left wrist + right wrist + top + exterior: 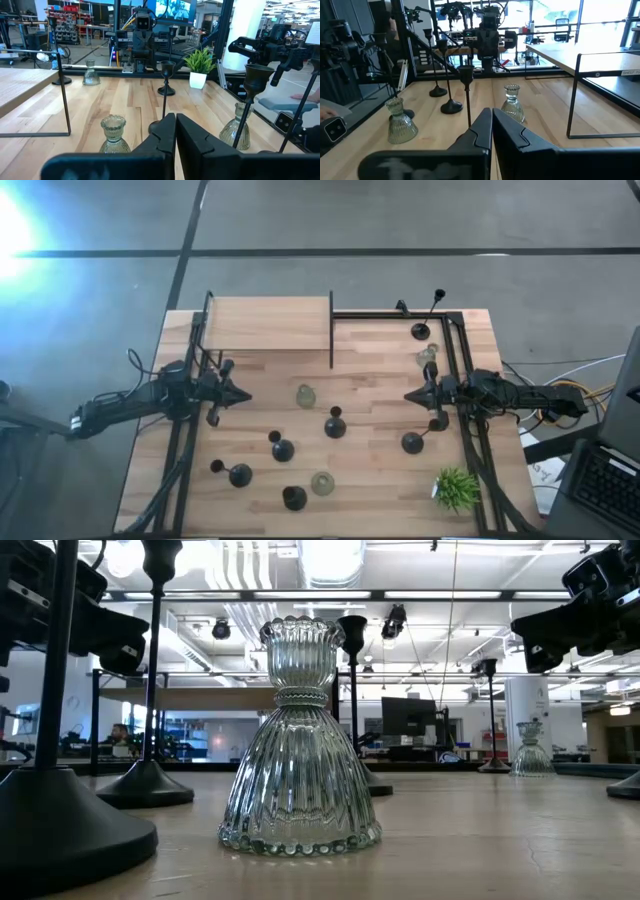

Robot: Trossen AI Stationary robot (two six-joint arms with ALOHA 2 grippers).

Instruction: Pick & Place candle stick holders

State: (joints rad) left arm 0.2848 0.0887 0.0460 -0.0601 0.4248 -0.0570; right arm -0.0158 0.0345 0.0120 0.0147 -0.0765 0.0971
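Several black candle stick holders with round bases stand upright on the wooden table point(370, 380), among them ones at mid-table point(335, 425), near the front point(293, 497) and at the far right point(420, 330). Squat clear glass holders stand at the middle point(305, 395), near the front point(322, 482) and at the right point(428, 357); the front one fills the low view point(300, 740). My left gripper point(246, 395) hovers shut at the table's left, pointing level toward the middle. My right gripper point(408, 397) hovers shut at the right, facing it. Both hold nothing point(175, 132) point(491, 127).
A raised wooden shelf point(265, 325) on a thin black frame stands at the far left of the table. A small green spiky plant point(456, 487) sits at the near right corner. Black frame rails run along both sides. A clear glass holder and a black candle stick holder stand between the two grippers.
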